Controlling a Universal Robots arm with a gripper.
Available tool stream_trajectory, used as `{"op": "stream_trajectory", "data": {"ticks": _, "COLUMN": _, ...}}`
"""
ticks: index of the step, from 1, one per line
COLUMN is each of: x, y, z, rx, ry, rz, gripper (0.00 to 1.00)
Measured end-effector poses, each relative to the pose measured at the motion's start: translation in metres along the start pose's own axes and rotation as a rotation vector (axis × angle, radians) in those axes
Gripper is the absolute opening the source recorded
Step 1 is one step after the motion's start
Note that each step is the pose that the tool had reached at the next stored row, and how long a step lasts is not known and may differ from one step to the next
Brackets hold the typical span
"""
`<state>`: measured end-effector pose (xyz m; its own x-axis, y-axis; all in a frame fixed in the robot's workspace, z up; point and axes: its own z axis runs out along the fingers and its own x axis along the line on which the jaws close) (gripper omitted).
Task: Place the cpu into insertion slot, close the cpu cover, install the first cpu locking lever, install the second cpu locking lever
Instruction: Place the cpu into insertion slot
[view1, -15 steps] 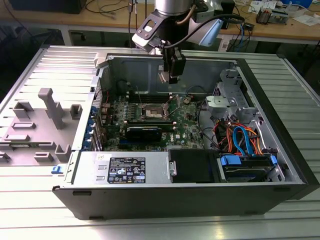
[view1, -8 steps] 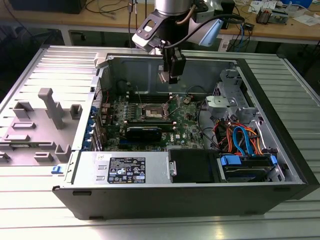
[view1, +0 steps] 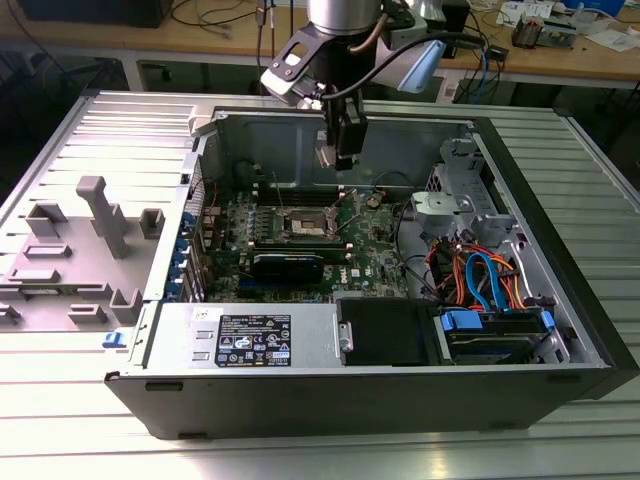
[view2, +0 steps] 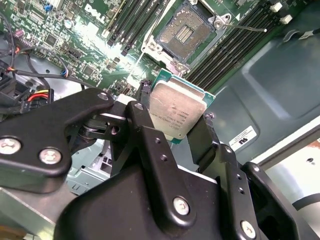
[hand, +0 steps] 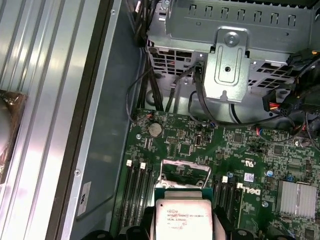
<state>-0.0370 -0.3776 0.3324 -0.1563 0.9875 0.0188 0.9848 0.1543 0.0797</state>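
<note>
- Exterior view: the arm hangs over the open computer case (view1: 330, 400), with the gripper (view1: 338, 150) above the far part of the motherboard (view1: 375, 250). The insertion slot (view1: 305, 222) lies below it and nearer the camera, well apart.
- Second wrist view: the gripper (view2: 175, 106) is clamped on the cpu (view2: 179, 116), with black fingers (view2: 145, 120) on two opposite edges and the metal top facing the camera.
- Same view: the insertion slot (view2: 187, 30) has its contact field bare. A thin wire lever (view2: 245, 28) sticks out beside it.
- First wrist view: the cpu (hand: 182, 220) is clear of the board, and the insertion slot (hand: 185, 172) is just beyond it. A coin cell (hand: 155, 130) and a metal drive cage (hand: 230, 55) lie farther off.
- The case holds the motherboard, a black shroud (view1: 385, 330) at the near wall, and orange and blue cables (view1: 480, 275) at the exterior view's right.
- A grey fixture (view1: 95, 215) stands outside the case, at the exterior view's left.
</note>
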Motion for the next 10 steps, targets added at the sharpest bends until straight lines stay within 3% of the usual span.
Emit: {"op": "stream_trajectory", "data": {"ticks": 10, "x": 0.0, "y": -0.0001, "z": 0.0008, "rx": -0.0003, "ry": -0.0006, "rz": 0.008, "gripper": 0.54}}
